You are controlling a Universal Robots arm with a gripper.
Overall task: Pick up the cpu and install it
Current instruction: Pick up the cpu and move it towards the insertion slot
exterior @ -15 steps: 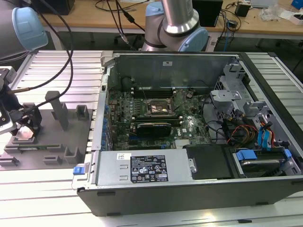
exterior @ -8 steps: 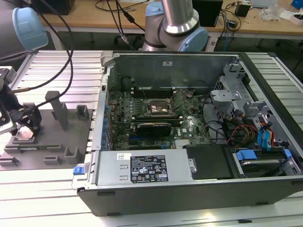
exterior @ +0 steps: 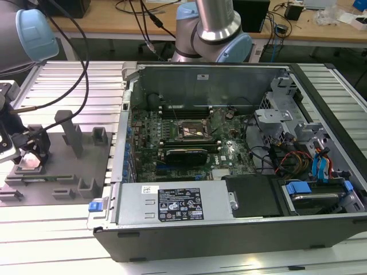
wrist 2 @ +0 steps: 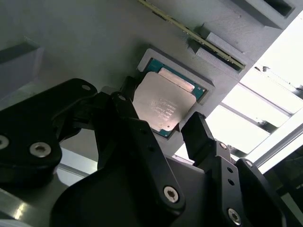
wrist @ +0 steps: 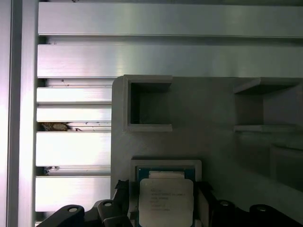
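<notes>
The black fingers point(wrist 2: 137, 132) of the gripper point(wrist 2: 160, 114) are being shown closest in the second wrist view, and they are being held spread with nothing pinched between them

A ribbed aluminium table point(exterior: 69, 86) is being used as the work surface. At the exterior view's left a grey tray point(exterior: 86, 154) is being carried by it, with upright blocks and pockets moulded into its top. To the exterior view's right an open case point(exterior: 241, 235) is being borne on the same table. Its green board is being exposed, with a dark socket point(exterior: 192, 130) near the middle and a long black card point(exterior: 184, 154) just in front of it. Behind the table a wooden desk point(exterior: 103, 26) is being crossed by black cables, and the grey arm point(exterior: 217, 23) with its pale blue joint caps is being seen rising there

The cpu point(wrist 2: 163, 105) is being cradled flat, silver top up, in a shallow square pocket at the end of the tray that is farthest from the case. The chip is being straddled by the fingers, one at each of two opposite sides. In the first wrist view the pocket's low walls are being seen between the chip and the fingers; whether a finger is being pressed against those walls cannot be told
</notes>
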